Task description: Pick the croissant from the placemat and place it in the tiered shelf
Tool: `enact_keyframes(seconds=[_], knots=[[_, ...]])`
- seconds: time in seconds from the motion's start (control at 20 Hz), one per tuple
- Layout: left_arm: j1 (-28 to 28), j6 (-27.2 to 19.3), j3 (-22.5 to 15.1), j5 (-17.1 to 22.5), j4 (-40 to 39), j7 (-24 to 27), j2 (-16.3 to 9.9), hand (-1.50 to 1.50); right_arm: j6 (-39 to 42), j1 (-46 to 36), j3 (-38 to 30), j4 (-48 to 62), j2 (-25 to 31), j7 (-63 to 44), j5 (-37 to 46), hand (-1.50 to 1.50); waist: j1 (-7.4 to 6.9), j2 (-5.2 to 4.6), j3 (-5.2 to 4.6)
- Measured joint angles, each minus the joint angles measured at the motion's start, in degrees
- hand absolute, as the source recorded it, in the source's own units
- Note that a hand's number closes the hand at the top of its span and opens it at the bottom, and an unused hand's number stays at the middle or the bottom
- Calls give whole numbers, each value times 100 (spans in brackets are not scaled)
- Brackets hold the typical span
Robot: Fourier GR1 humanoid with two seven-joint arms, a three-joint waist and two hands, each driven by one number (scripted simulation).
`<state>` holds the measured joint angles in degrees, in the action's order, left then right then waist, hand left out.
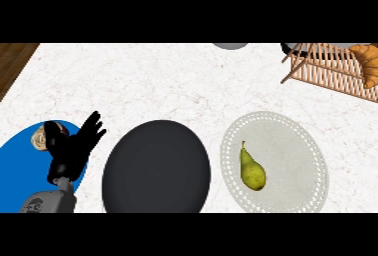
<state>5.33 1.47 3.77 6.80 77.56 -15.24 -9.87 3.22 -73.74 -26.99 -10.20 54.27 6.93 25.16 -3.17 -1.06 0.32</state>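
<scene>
One marble table (148, 75) carries everything, wood floor at far left. Black round plate (156, 167) at centre bottom. Pale lacy oval placemat (295, 135) just right of it, apart from the plate. Blue plate (22, 150) at lower left, partly under the left hand. Wooden tiered shelf (325, 70) at top right corner. Left hand (74, 145) over the blue plate, fingers spread and straight, holding nothing. Croissant (368, 62) lies on the tiered shelf at the right edge, partly cut off. Green-yellow pear (252, 168) lies on the placemat, stem pointing up. Small swirled bun (40, 140) on the blue plate, beside the hand. Grey object (231, 45) at top edge, cut off.
</scene>
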Motion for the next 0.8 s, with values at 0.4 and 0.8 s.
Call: enact_keyframes(seconds=[0.4,0.8], knots=[[14,-6,23,20,38,-177,-22,0,58,-143,-845,149,223,-318,-830,-150,25,1,-1],[-37,-118,-57,-80,125,-126,97,0,-642,119,-1228,72,808,-557,-1118,-150,19,-14,4]])
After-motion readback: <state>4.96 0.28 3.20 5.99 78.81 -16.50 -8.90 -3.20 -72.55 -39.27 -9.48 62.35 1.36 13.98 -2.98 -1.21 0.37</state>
